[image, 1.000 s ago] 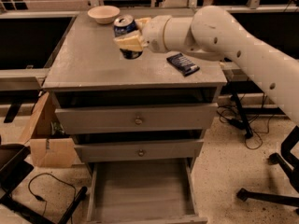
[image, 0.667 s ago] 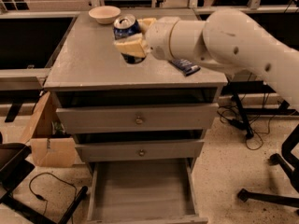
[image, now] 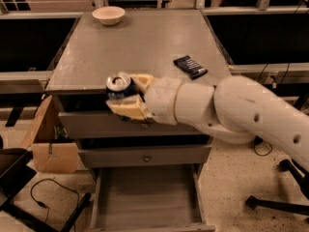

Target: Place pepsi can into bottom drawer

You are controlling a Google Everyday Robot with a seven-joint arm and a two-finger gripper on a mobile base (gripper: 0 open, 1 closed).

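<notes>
Gripper [image: 129,96] was closed on the can [image: 118,86] by its sides, at the cabinet [image: 145,47] front, above open bottom drawer [image: 145,197]. Prob. light, thin-walled, slick; mid-body side grip suits.

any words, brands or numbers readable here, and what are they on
No text can be read.
pepsi can, held in the gripper in front of the cabinet: whitish marks on its side, not legible.
dark packet on the cabinet's top: pale marks, too small to read.
</notes>
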